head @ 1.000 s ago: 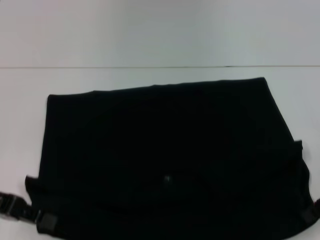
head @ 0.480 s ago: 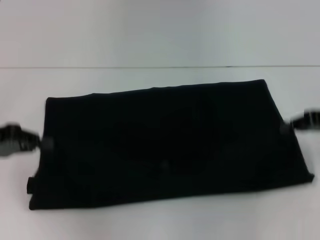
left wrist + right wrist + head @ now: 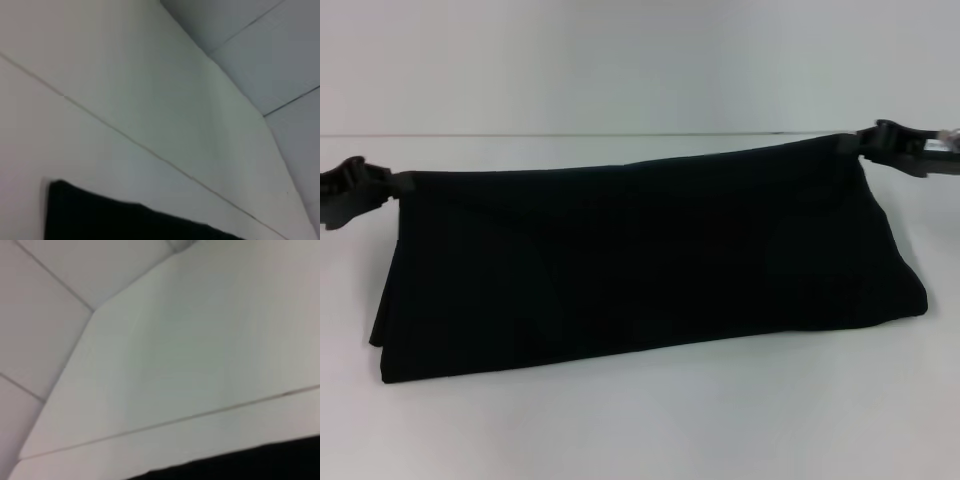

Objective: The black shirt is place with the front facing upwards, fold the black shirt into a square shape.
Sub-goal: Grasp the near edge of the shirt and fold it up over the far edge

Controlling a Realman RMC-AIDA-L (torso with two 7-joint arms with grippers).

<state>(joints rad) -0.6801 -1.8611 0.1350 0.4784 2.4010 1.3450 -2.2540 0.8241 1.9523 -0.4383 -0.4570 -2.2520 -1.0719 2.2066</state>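
The black shirt lies folded into a wide band across the white table in the head view. Its far edge is lifted and stretched between my two grippers. My left gripper is shut on the shirt's far left corner. My right gripper is shut on the far right corner, a little higher. The near fold rests on the table. No lettering or neck label shows. A strip of the black cloth shows in the left wrist view and in the right wrist view.
The white table runs all around the shirt. A thin seam line crosses the far side, with more of the white table behind it. The wrist views show the same table and seam.
Both grippers have moved from the shirt's near corners up and away toward the far side, carrying the held edge over. The visible shirt has become a narrower band.
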